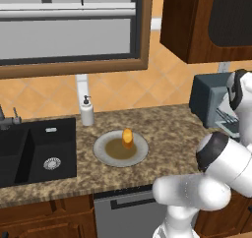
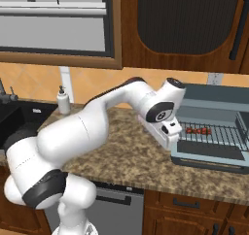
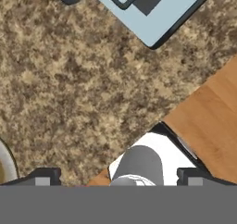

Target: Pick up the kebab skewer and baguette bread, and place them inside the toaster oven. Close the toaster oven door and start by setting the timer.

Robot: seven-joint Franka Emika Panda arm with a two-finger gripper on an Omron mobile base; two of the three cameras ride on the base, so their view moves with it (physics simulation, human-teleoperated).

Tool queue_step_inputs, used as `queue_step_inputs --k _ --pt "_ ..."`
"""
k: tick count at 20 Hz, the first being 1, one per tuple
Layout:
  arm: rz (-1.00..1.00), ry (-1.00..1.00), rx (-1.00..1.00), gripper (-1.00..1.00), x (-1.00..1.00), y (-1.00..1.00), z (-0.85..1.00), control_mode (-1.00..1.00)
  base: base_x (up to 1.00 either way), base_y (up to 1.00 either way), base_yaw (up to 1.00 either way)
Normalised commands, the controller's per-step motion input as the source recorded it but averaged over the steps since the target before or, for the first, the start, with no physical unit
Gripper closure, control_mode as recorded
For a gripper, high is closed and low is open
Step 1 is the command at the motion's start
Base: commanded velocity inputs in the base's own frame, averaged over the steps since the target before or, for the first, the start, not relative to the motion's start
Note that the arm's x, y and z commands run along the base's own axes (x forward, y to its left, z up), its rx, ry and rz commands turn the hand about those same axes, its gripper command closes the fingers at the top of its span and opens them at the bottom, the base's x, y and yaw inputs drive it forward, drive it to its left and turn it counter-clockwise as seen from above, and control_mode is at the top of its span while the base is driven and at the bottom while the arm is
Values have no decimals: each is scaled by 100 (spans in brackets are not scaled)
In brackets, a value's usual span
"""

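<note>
Tool [image 3: 115, 177] open (empty) over counter [image 3: 83, 79]; skewer [image 2: 198, 130] on oven [image 2: 214, 103] rack.

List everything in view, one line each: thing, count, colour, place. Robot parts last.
Skewer: one, dark red chunks, on the oven's rack.
Bread: one, orange-yellow, upright on the plate.
Plate: one, grey, on the counter right of the sink.
Oven: one, blue-grey, at the counter's right end.
Door: one, blue-grey, folded down open.
Sink: one, black, at the counter's left.
Soap bottle: one, white, behind the sink.
Counter: one, speckled brown.
Arm: one, white.
Gripper: one, jaws open, empty, over the counter.
</note>
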Motion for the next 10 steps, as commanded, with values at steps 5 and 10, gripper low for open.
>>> queue_step_inputs --k 5,10 --pt "18 9 -3 -100 -2 56 0 -100 0 0 0" --pt "17 8 -1 -100 0 43 0 -100 0 0 0"
